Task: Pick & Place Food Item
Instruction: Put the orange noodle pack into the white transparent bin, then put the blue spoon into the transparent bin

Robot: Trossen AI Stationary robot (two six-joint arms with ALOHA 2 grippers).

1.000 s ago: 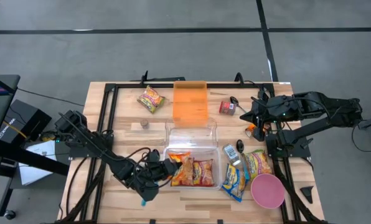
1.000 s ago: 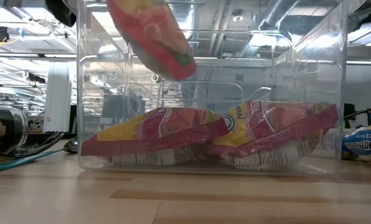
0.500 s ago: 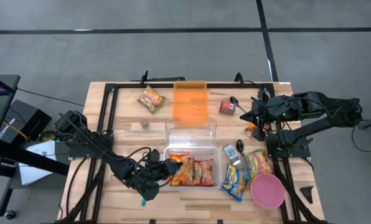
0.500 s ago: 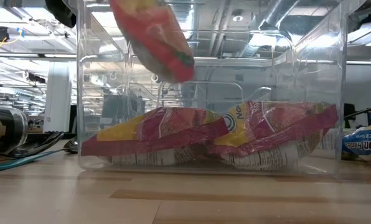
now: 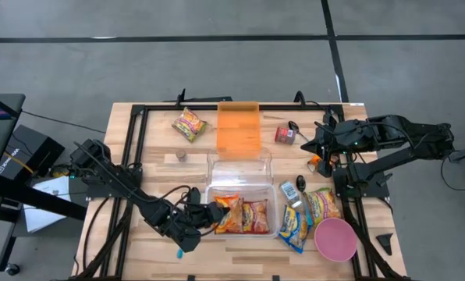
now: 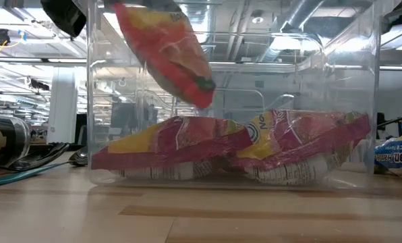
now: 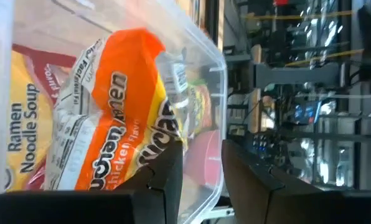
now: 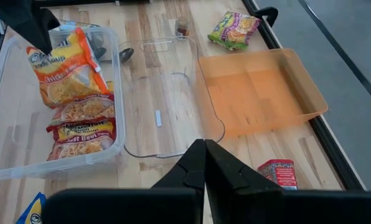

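— Where's the packet?

— My left end effector (image 5: 208,213) grips the ramen packet (image 6: 166,50), hanging long-axis down, seemingly inside the clear bin (image 5: 273,204) at the worktop's near edge.

— Right end effector (image 5: 320,146)?

— Closed, far corner.

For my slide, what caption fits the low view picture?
A ramen packet hangs inside the clear plastic bin, held from above by the left gripper, over two ramen packets lying flat.

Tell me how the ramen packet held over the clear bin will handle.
Probably light and floppy: the ramen packet hangs tilted from the left gripper, pinched at one end. Its glossy wrapper looks slippery. Dropped into the clear bin, it would likely settle flat rather than roll.
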